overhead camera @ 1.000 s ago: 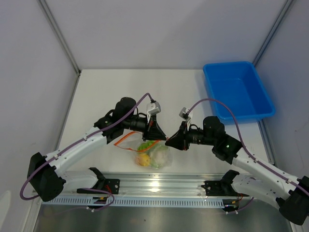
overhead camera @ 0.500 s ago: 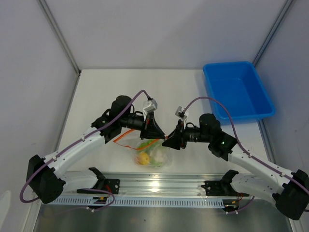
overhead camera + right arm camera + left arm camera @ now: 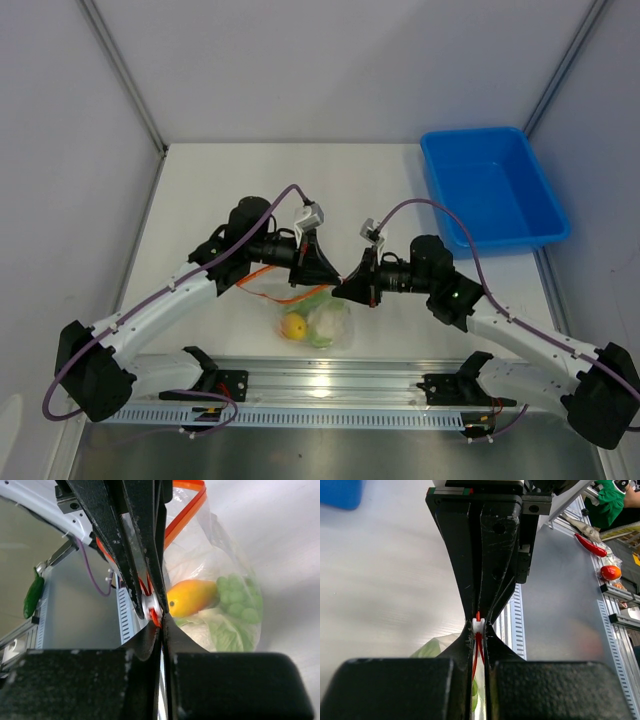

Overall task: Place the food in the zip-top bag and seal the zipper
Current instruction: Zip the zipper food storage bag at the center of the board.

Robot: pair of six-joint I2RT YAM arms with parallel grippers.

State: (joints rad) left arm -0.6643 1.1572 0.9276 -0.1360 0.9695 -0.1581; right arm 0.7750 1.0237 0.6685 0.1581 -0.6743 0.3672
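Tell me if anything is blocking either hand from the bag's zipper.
Nothing visible does. The left hand and the right hand are both pinched shut on the zipper itself, meeting tip to tip, with only its small white slider between. The food is already inside the zip-top bag.

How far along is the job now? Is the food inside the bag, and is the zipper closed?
Done: the orange fruit, green cluster and cauliflower lie inside the bag. In hand: the left tool and right tool both pinch the zipper, tips meeting. To do: the zipper shows an open loop beside them, so sealing is unfinished.
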